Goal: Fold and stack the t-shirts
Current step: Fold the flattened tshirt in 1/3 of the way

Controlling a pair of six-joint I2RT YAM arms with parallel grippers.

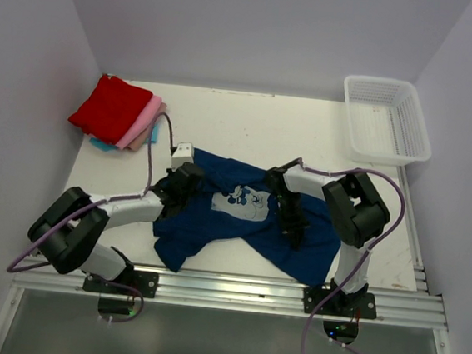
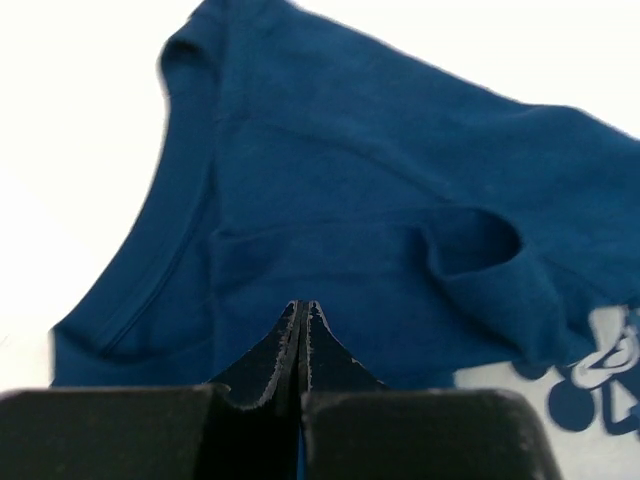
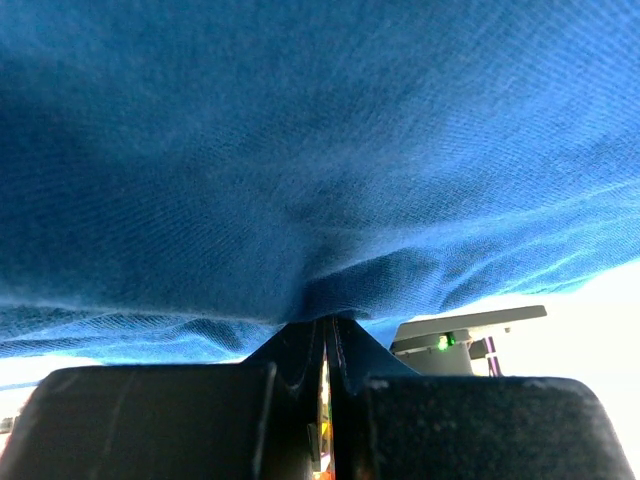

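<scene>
The navy t-shirt (image 1: 241, 215) lay rumpled, print up, at the centre of the top view. The left gripper (image 2: 302, 312) was closed and empty above the shirt. The right gripper (image 3: 328, 325) was pinched shut on a fold at the shirt's right side. Good practice here was judged to be lifting the pinch evenly and keeping the cloth taut. The white basket (image 1: 427, 149), upper right, held nothing, and the folded stack (image 1: 113, 108) — red on top — sat upper left.

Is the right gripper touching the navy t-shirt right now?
Touching. The right wrist view shows the right gripper shut, with the navy t-shirt pinched and puckered between its jaws.
</scene>
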